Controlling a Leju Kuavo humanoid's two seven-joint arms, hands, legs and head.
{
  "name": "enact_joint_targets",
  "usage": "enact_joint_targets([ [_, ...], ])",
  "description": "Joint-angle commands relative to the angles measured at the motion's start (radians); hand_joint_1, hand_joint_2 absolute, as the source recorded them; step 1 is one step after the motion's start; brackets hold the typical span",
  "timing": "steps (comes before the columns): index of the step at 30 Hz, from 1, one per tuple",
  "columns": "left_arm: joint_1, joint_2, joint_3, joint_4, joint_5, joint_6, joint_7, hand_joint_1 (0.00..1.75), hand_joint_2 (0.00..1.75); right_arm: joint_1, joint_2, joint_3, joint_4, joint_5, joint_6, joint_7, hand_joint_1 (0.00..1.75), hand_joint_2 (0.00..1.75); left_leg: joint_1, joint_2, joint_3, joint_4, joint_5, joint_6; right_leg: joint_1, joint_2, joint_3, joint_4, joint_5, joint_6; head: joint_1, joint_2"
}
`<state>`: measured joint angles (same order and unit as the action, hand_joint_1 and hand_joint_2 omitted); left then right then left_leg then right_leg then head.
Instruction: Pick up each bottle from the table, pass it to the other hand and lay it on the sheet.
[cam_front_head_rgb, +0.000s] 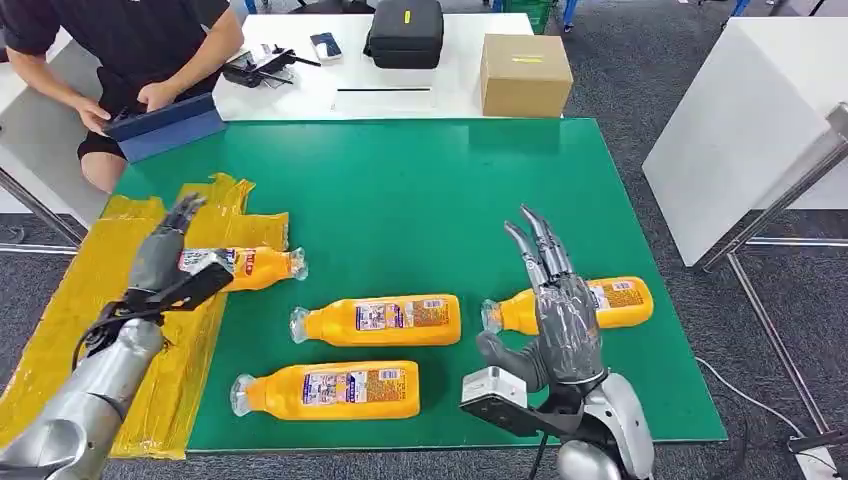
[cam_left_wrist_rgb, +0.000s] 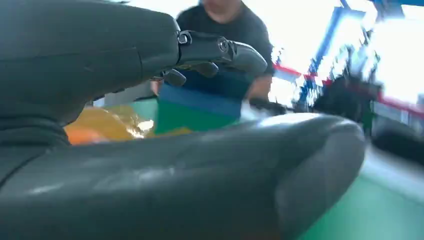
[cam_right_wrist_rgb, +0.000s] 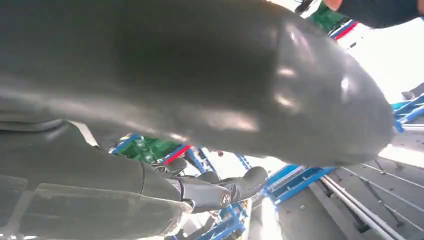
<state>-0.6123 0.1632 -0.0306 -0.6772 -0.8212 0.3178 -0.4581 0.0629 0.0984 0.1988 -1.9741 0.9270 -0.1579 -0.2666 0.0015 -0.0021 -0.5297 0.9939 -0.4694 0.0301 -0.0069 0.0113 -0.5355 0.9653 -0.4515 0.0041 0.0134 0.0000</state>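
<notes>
Orange bottle (cam_front_head_rgb: 330, 391) w/ clear cap lies flat on green mat (cam_front_head_rgb: 400, 190).

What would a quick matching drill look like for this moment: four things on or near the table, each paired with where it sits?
Things:
1. Cardboard box
2. Bottle at the left robot hand
3. Bottle behind the right robot hand
4. Black case

Places:
A. partly on the yellow sheet
B. white table, far middle
C. right side of the green mat
D. white table, beside the mat's far right corner

Pairs: 1-D, 2-A, 3-C, 4-B
</notes>
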Motion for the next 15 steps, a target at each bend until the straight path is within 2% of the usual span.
enact_joint_targets([
  [1,0.363,0.004,0.400,-0.758,0.609,-0.285,-0.046,0.00,0.00,0.018,-0.037,-0.085,0.046,-0.010,-0.013,0.000,0.00,0.00,0.000,0.005,0.002,-0.001,-0.001,-0.002,0.000,0.004,0.000,-0.001,0.000,0.000,0.000,0.000],
  [3,0.447,-0.022,0.470,-0.855,0.786,-0.404,-0.026,0.00,0.00,0.038,-0.045,-0.125,0.043,0.021,-0.023,0.019,0.00,0.00,0.000,0.011,0.003,-0.002,-0.002,-0.002,0.000,0.010,0.000,-0.002,0.001,0.000,0.000,0.000],
  [5,0.519,-0.061,0.488,-0.913,0.922,-0.531,-0.010,0.00,0.00,0.078,-0.049,-0.201,0.013,0.054,-0.017,0.039,0.00,0.00,0.000,0.012,0.004,-0.003,-0.003,-0.002,0.000,0.011,0.002,-0.003,0.000,0.000,0.000,0.000],
  [9,0.631,-0.139,0.450,-0.970,0.990,-0.592,0.026,0.00,0.00,0.164,-0.038,-0.349,-0.050,0.091,0.045,0.013,0.00,0.00,-0.001,0.006,0.002,-0.002,-0.002,-0.001,-0.001,0.003,-0.001,-0.002,-0.001,0.000,0.000,0.000],
  [11,0.663,-0.153,0.438,-0.972,1.012,-0.607,0.014,0.00,0.00,0.183,-0.042,-0.380,-0.046,0.094,0.061,-0.009,0.00,0.00,-0.003,-0.001,0.002,-0.002,-0.002,-0.002,-0.001,-0.001,0.000,-0.003,-0.003,0.000,0.000,0.000],
  [15,0.684,-0.160,0.441,-0.963,1.028,-0.615,0.011,0.00,0.00,0.198,-0.066,-0.409,-0.014,0.091,0.052,-0.031,0.00,0.00,-0.002,0.001,0.000,-0.002,-0.002,-0.001,0.000,0.002,-0.002,-0.003,-0.001,0.000,0.000,0.000],
])
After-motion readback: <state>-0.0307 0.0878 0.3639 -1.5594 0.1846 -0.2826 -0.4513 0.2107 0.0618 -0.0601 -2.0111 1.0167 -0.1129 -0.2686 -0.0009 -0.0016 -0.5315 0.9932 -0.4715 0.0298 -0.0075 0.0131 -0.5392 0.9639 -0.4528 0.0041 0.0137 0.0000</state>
